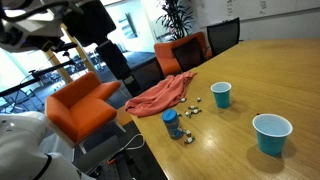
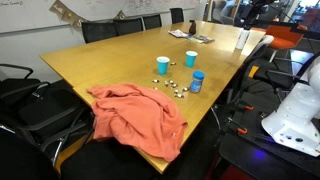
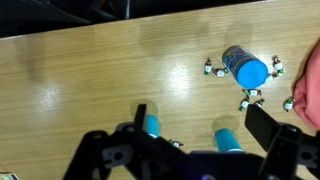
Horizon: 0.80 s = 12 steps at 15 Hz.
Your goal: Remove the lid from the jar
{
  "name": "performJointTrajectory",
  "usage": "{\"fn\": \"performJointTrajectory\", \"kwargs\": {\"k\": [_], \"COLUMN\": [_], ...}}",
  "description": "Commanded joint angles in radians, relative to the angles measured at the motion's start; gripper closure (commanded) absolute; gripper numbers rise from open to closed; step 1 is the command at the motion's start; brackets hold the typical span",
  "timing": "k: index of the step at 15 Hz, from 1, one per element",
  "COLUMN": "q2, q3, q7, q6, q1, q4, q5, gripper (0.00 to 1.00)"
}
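Jar (image 2: 196, 86) amid small scattered bits (image 3: 250, 98)

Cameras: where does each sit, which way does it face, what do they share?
In an exterior view: beside table, facing jar and orange chairs; dark arm upper left.
In an exterior view: past the cloth, facing along the table; arm unclear.
Wrist view: above table, looking down; open claw at bottom.
All share the jar.

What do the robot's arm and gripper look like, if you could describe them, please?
In the wrist view the gripper is black and two-fingered, with angular jointed linkages; its fingertips are plain black. In an exterior view the arm has smooth, rounded white shells and a bulky black end section. No markings are legible.
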Motion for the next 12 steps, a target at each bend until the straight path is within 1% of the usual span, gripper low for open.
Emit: {"fn": "performJointTrajectory", "kwargs": {"k": [1,4,6,8,12], "q2": [0.002,0.002,0.026,0.060,0.142], "q3": [0.003,0.003,0.017,0.018,0.037], "q7": [-0.003,-0.003,0.021,0.023,0.039], "q6": [-0.003,-0.003,0.016,0.013,0.103], "q1": [-0.005,-0.005,0.007,0.032,0.065], "q4": [0.003,0.003,-0.020,-0.039,-0.084], "q5": [0.004,0.004,0.019,0.063,0.137], "gripper": [0.00,0.00,0.00,0.00,0.00]}}
